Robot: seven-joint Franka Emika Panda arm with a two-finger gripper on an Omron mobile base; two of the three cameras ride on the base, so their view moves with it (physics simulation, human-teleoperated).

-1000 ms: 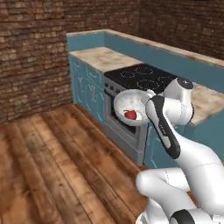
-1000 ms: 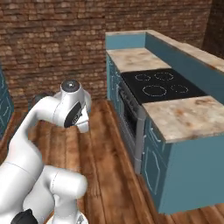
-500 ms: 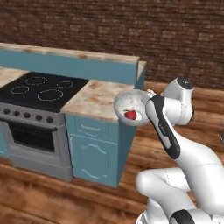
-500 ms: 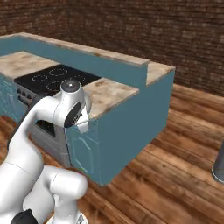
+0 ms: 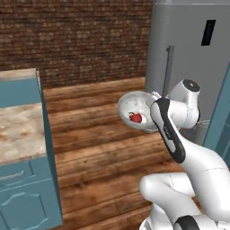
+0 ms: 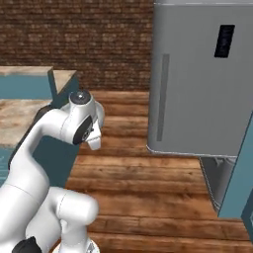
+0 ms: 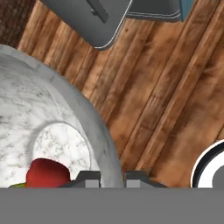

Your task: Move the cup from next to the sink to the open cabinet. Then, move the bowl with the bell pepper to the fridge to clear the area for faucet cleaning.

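Gripper [image 7: 112, 177] pinches the rim of the bowl [image 5: 134, 105], carried just in front of the fridge [image 6: 197, 74], bell pepper [image 5: 135, 118] loose inside (glossy, rigid, likely slippery; rim grip suits, keep level)

Wall [image 5: 76, 36]: dark red-brown brick.
Floor [image 5: 99, 148]: warm brown wooden planks.
Counter [image 5: 18, 130]: mottled beige top on teal base cabinets [image 5: 27, 197].
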